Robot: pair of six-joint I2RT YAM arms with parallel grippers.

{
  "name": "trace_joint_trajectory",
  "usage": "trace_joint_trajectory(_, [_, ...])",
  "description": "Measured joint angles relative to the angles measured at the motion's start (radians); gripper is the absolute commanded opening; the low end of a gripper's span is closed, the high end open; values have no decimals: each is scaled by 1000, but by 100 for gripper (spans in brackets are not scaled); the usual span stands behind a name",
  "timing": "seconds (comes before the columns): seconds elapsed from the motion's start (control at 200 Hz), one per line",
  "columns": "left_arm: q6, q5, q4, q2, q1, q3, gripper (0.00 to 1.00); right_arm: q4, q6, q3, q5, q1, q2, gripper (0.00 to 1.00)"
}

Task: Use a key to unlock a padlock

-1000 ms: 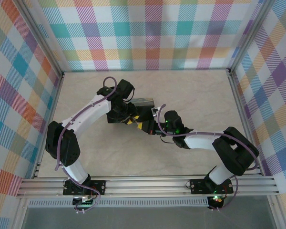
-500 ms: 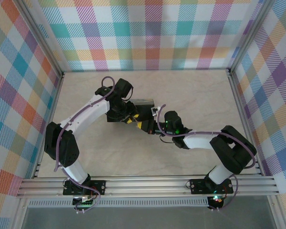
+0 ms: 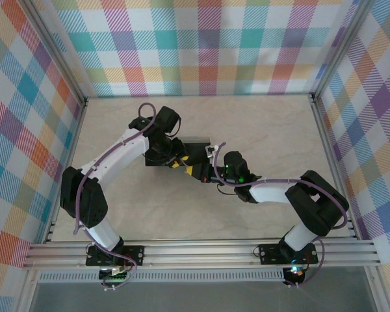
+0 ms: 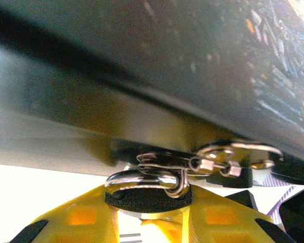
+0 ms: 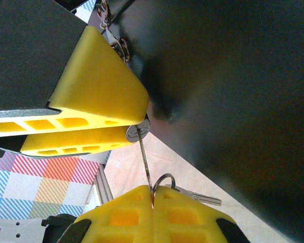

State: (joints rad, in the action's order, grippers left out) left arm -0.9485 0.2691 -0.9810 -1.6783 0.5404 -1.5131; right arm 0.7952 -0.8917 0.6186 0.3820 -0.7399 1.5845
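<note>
Right, at the middle of the desk [image 3: 266, 130], both arms crowd the black box [image 5: 233, 76]. The left gripper [image 5: 136, 127] is clamped on the padlock [image 4: 148, 198], which hangs at the box's hasp [image 4: 238, 152]. The right gripper [image 5: 152, 196] pinches the key [image 5: 145, 162], its tip meeting the padlock's underside. Grasping and lining-up look done, insertion not yet. The turn is left too, since the shackle [image 4: 142, 178] looks closed through the hasp.
</note>
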Motion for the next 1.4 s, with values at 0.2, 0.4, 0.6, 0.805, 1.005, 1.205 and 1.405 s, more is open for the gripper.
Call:
trace_joint_trajectory(0.2, [14, 3, -15, 0, -1, -13, 0, 4, 9, 0, 0, 1, -4, 1])
trace_joint_trajectory(0.4, [24, 3, -15, 0, -6, -23, 0, -3, 21, 16, 1, 3, -4, 1])
trace_joint_trajectory(0.6, [37, 2, -40, 0, -9, -40, 0, -2, 53, 23, 1, 5, -5, 2])
trace_joint_trajectory(0.805, [40, 16, -50, 0, -18, -49, 0, 16, 65, 21, -1, 5, -9, 2])
trace_joint_trajectory(1.005, [32, 29, -63, 0, -31, -73, 0, 124, 31, 13, -4, 6, 24, 1])
trace_joint_trajectory(1.205, [25, 30, -65, 0, -32, -75, 0, 156, 4, 13, -3, 6, 39, 1])
trace_joint_trajectory(1.405, [22, 30, -64, 0, -32, -75, 0, 163, -27, 13, 4, 6, 40, 1])
